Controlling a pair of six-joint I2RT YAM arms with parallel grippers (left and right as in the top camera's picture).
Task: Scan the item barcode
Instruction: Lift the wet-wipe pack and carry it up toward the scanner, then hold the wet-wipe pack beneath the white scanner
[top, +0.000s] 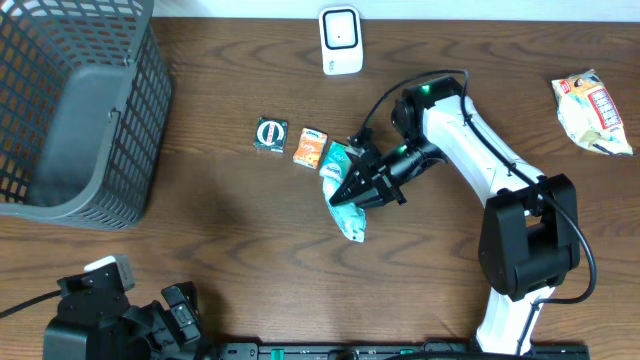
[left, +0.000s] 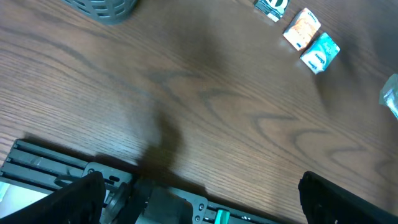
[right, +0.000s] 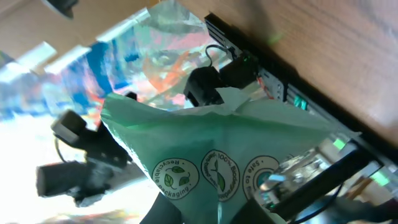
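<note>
Your right gripper (top: 352, 190) is clamping the green packet (top: 351, 220) over the table (top: 230, 220), while your left gripper (left: 205, 194) is holding its jaws wide apart.

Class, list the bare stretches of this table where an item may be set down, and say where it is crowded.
Bare wood lies between the basket and the dark packet, and across the near middle in front of the green pouch. Crowded: the packet row beside the right gripper.

Basket (top: 80, 110) far left, scanner (top: 340, 40) behind pouch (top: 352, 225)
</note>
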